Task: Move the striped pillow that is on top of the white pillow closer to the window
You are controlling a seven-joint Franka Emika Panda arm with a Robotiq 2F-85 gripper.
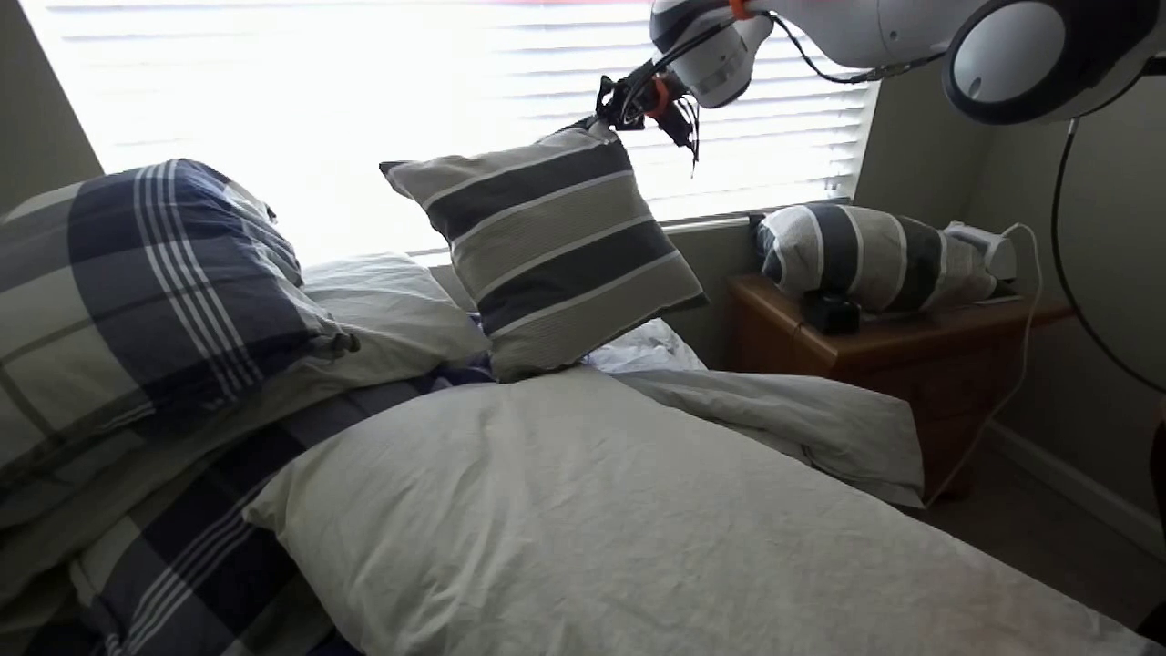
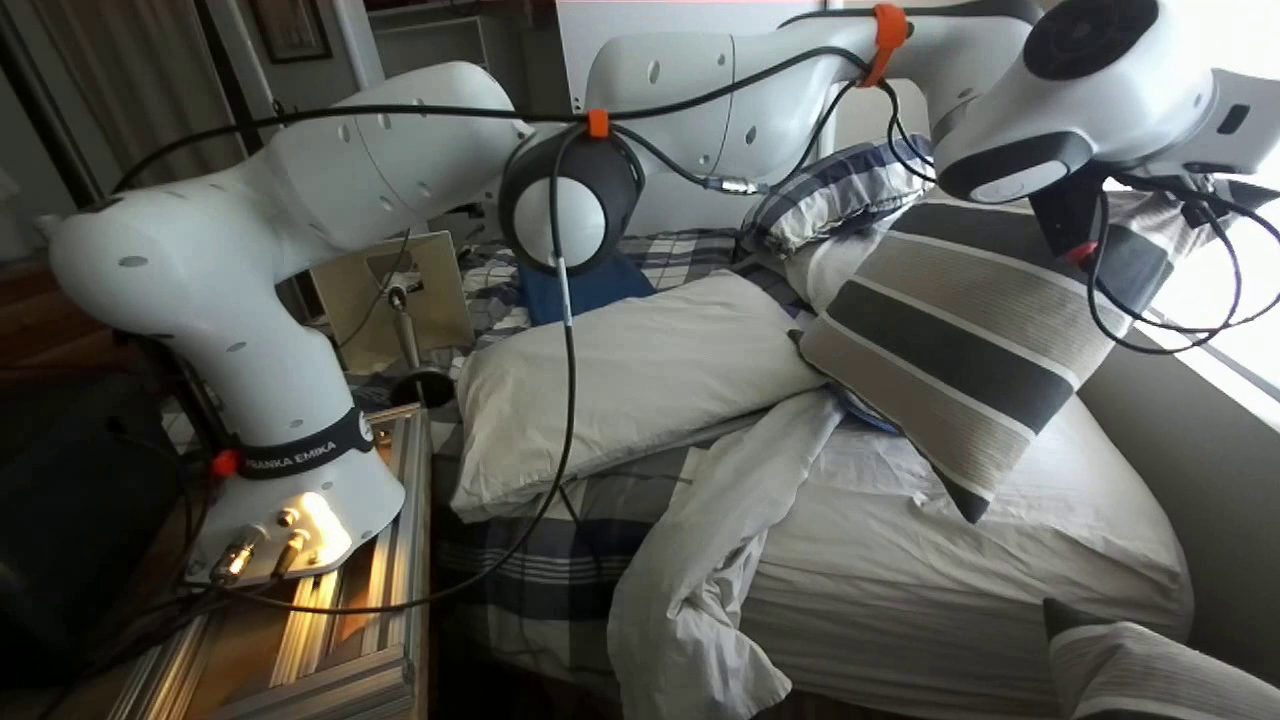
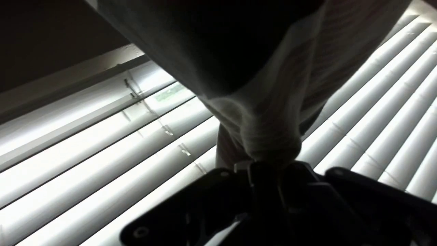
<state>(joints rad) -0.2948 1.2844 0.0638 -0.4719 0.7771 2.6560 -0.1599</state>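
Observation:
The striped pillow (image 1: 556,255) hangs tilted from my gripper (image 1: 608,114), held at its upper edge, in front of the bright window (image 1: 319,100). In an exterior view the pillow (image 2: 960,330) hangs over the window end of the bed; I cannot tell whether its lower corner touches the sheet. In the wrist view my gripper (image 3: 273,164) is shut on a bunched part of the pillow (image 3: 273,126), with the blinds of the window (image 3: 85,177) behind. The white pillow (image 1: 638,510) lies flat on the bed; it also shows in an exterior view (image 2: 640,370). The fingertips are hidden in the exterior view from the base side.
A blue-white plaid pillow (image 1: 182,282) leans at the head of the bed. A striped bolster (image 1: 856,255) and a small black box (image 1: 831,312) stand on a wooden nightstand (image 1: 792,319) beside the bed. A loose sheet (image 2: 710,560) drapes over the bed's side.

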